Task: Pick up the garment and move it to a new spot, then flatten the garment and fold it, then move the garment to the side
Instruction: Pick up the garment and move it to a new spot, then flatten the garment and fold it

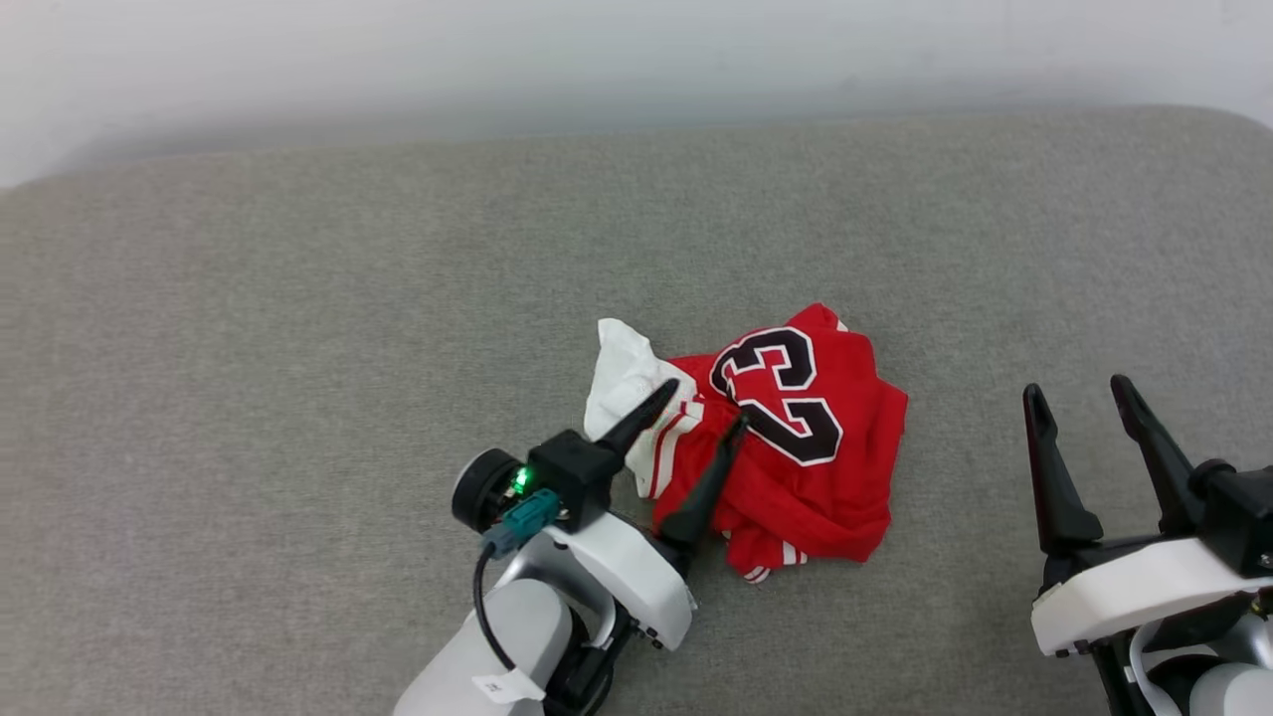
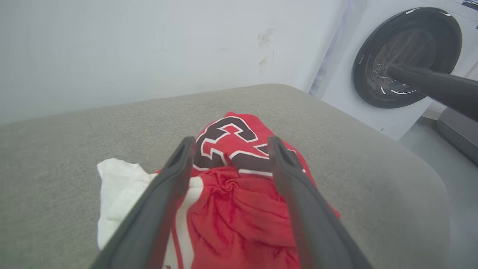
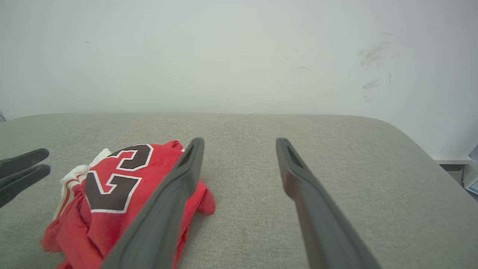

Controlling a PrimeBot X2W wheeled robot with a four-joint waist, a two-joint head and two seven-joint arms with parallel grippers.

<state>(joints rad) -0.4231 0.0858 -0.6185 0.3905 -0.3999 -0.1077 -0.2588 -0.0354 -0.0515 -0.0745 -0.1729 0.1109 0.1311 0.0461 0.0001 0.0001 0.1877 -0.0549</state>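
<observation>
The garment [image 1: 796,438] lies crumpled on the grey cushion [image 1: 298,398], numerals up, directly under and ahead of the left gripper [image 1: 706,405]. The gripper's fingers are spread and hold nothing, with a bunched red fold and striped trim between them and a white sleeve [image 1: 627,373] just outside its left finger. The tips do not touch cloth. The right gripper [image 1: 1076,388], likewise spread and empty, sits over bare cushion with the garment near on its left. Beyond the left gripper, past the cushion's edge, stands a washer [image 2: 407,56] against a pale wall [image 2: 149,48].
</observation>
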